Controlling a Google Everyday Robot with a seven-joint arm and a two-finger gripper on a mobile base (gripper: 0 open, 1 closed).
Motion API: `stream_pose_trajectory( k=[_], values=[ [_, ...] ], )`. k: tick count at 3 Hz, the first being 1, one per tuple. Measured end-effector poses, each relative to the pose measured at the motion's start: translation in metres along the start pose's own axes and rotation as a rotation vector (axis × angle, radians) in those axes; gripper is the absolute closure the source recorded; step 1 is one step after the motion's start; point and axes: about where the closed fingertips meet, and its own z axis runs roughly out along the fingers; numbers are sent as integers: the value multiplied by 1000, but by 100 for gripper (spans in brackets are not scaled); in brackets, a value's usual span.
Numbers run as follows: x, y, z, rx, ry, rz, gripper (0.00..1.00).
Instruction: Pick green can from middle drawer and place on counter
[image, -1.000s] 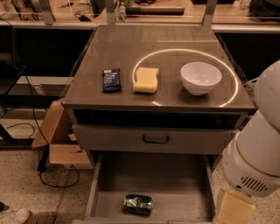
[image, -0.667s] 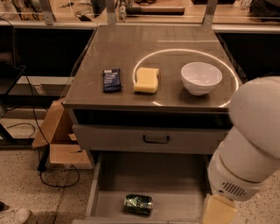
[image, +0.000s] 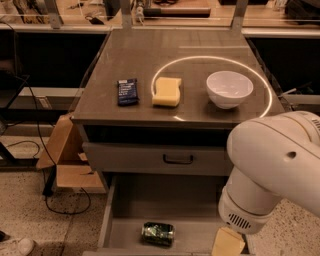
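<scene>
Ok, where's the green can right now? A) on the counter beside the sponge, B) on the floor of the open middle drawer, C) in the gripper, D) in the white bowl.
B: the green can lies on the middle drawer floor near its front edge, while the gripper sits low at the drawer's right end, apart from it.

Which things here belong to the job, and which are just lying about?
Job: green can, lying in the open middle drawer; counter; robot arm at lower right, its gripper partly in view.
Lying about: blue snack packet, yellow sponge, white bowl, cardboard box.
</scene>
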Motion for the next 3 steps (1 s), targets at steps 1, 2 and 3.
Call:
stream_pose_trajectory(
  k=[1,2,3],
  values=[
    [0,0,0,0,0,0,0],
    [8,0,9,-20,7,54,0],
    [15,17,28,-56,8,137,0]
  ],
)
